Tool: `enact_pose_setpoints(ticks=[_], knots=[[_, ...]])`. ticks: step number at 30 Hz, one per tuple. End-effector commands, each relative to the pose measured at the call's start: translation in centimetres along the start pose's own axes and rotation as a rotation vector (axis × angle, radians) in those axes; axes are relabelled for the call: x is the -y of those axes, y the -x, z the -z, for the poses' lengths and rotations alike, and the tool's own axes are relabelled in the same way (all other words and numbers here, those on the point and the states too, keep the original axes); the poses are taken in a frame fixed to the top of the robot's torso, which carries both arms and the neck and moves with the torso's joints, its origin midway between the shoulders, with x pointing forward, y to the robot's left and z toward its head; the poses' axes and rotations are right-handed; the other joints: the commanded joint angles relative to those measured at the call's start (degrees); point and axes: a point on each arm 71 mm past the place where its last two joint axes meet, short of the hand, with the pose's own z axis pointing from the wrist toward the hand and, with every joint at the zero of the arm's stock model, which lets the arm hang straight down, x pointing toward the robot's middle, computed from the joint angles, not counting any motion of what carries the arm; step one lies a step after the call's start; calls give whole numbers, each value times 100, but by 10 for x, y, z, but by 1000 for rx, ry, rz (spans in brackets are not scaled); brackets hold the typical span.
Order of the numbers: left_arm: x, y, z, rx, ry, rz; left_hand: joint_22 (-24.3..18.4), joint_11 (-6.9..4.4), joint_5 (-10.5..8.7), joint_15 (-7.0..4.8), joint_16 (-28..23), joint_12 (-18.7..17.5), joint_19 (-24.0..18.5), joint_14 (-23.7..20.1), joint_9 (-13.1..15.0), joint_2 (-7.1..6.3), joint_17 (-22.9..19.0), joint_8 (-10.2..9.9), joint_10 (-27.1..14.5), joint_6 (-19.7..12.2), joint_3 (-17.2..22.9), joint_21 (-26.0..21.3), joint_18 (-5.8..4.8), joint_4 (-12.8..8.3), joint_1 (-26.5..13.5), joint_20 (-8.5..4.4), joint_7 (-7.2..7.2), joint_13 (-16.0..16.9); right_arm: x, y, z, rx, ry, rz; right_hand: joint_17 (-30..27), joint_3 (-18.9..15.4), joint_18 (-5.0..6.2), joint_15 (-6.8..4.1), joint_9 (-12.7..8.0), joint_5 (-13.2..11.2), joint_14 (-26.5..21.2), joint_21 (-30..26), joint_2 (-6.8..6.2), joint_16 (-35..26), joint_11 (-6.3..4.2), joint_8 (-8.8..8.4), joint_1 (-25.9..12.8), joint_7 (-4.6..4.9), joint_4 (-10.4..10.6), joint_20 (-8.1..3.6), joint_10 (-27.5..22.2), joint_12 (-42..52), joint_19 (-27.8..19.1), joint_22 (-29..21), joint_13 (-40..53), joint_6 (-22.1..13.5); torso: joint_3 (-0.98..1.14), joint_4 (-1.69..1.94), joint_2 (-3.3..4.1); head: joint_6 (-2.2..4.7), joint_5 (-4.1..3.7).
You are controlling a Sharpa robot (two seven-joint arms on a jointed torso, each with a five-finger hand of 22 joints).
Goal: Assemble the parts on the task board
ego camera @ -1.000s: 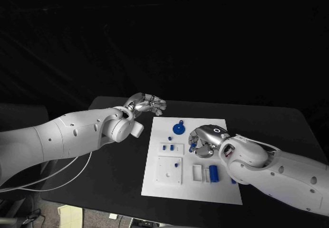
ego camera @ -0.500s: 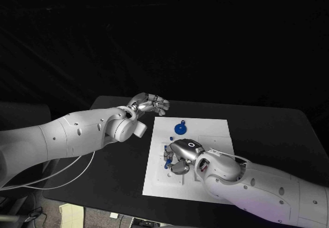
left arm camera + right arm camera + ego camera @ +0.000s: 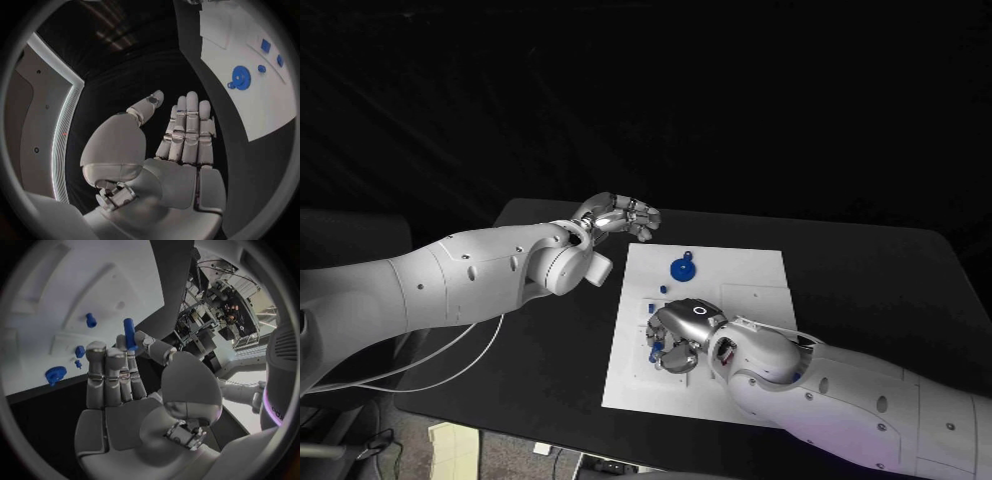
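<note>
I see the white board (image 3: 733, 300) lying in the middle of the black table (image 3: 877, 270). My right hand (image 3: 678, 338) is over the board's near-left part, at about 8 o'clock from the board's centre, fingers pointing down at it. From the right wrist camera its fingers (image 3: 106, 375) stand fairly straight and close together, and a blue peg (image 3: 129, 333) sits at the tips between thumb and a finger; it looks pinched there, though I cannot see the contact itself. On the board beyond the fingers I make out a small blue pin (image 3: 91, 320) and a blue gear (image 3: 55, 374).

In the head view that gear (image 3: 681, 269) lies at 12 o'clock from the right hand, near the board's far edge.

My left hand (image 3: 620, 216) hangs off the board, over the table at roughly 11 o'clock from the gear, near the board's far-left corner. The left wrist camera shows its fingers (image 3: 187, 125) stretched out side by side, thumb a little apart, holding nothing.
</note>
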Motion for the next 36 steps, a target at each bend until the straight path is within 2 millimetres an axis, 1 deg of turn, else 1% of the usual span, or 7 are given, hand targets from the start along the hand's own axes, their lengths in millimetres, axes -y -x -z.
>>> enact_pose_setpoints(ticks=[1, 5, 12, 16, 22, 27, 36], knots=[[2, -1, 0, -6, -10, 8, 7, 12, 19, 6, -30, 15, 34, 28, -9, 11, 7, 31, -38, -35, -5, -22, 61, 27, -45, -3, -14, -6, -1, -4, -1, -32, 11, 26, -10, 18, 451, -43, 93, 6, -8, 45, 78, -1, -52, -2, -5, 26, -35, -42, 139, 20, 1, 114, 17, 27, 13, -7, 1, -25, 26], [1, -1, -1, -6, -9, 8, 8, 12, 19, 6, -31, 15, 34, 28, -9, 11, 9, 32, -38, -35, -5, -23, 61, 27, -45, -3, -14, -6, 0, -7, -1, -40, 6, 26, -10, 16, 451, -42, 95, 6, -7, 52, 83, -1, -52, -4, -10, 26, -42, -44, 138, 21, 4, 117, 21, 28, 19, -7, 4, -20, 34], [2, -2, -1, -8, -7, 9, 11, 12, 21, 6, -41, 14, 35, 29, -11, 16, 20, 33, -40, -39, 2, -27, 62, 22, -32, -4, -13, -7, 6, -11, 0, -54, -11, 32, -10, 15, 451, -42, 96, 7, -7, 59, 92, -3, -52, -7, -17, 27, -51, -45, 134, 21, 5, 119, 26, 27, 10, -7, 3, -42, 43], [1, -2, -1, -7, -7, 8, 12, 12, 21, 6, -43, 14, 35, 30, -11, 17, 22, 33, -40, -39, 3, -28, 62, 22, -30, -3, -13, -7, 8, -12, -1, -52, -21, 41, -10, 14, 451, -42, 96, 7, -6, 61, 94, -4, -52, -8, -19, 27, -53, -46, 133, 21, 5, 120, 27, 26, 10, -9, 4, -50, 44], [1, -1, -1, -7, -8, 9, 13, 12, 21, 6, -45, 14, 35, 30, -12, 18, 25, 34, -40, -40, 4, -29, 62, 21, -29, -3, -13, -7, 9, -16, -1, -77, -33, 51, -10, 14, 451, -42, 97, 8, -6, 63, 96, -4, -51, -9, -21, 28, -55, -46, 132, 21, 5, 120, 29, 26, 8, -3, 1, -68, 53], [1, -1, -1, -6, -7, 8, 14, 13, 20, 6, -48, 14, 36, 31, -12, 18, 28, 34, -40, -40, 4, -30, 62, 22, -29, -3, -13, -8, 9, -20, 0, -88, -36, 57, -11, 15, 451, -41, 98, 8, -5, 65, 99, -5, -51, -12, -23, 28, -60, -47, 128, 20, 4, 121, 31, 25, -1, -3, -2, -83, 61], [1, -1, 0, -6, -8, 8, 15, 13, 20, 7, -52, 15, 36, 31, -13, 18, 33, 35, -41, -41, 4, -32, 61, 21, -27, -2, -12, -8, 8, -23, -1, -97, -36, 61, -11, 16, 451, -41, 99, 8, -5, 69, 103, -6, -50, -14, -25, 28, -64, -48, 124, 20, 2, 123, 34, 24, 0, -2, -2, -97, 70]])
